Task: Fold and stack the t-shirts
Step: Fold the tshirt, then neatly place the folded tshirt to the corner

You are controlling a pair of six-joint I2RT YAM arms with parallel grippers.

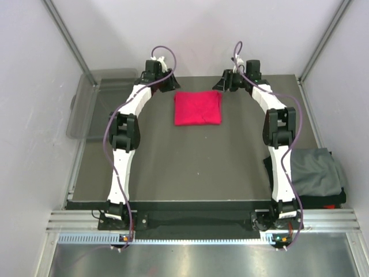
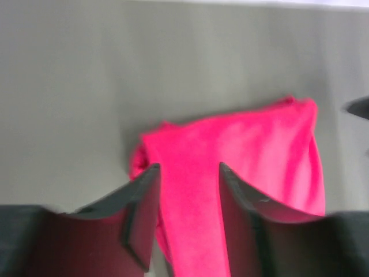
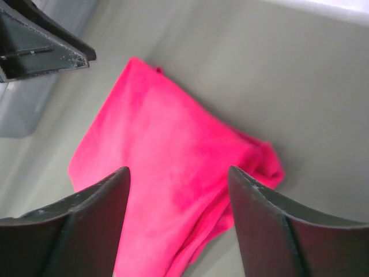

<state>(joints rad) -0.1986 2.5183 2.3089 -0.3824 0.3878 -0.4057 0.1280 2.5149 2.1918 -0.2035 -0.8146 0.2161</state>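
Upper centre of the dark counter [image 1: 190, 161]: a folded bright red cloth t-shirt [image 1: 198, 108] lies between left tool [image 2: 187, 167] and right tool [image 3: 179, 170], equally near, both parted and empty; folded dark grey t-shirts [image 1: 314, 173] sit lower right.

Bright, even light from above; shadows are soft and faint. Both wrist views are blurred, and the red t-shirt [image 2: 242, 167] looks oversaturated.

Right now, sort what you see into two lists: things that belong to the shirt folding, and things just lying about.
Belongs to the job:
red t-shirt, folded
grey and black t-shirts, piled at the near right

Just lying about:
clear plastic bin, far left
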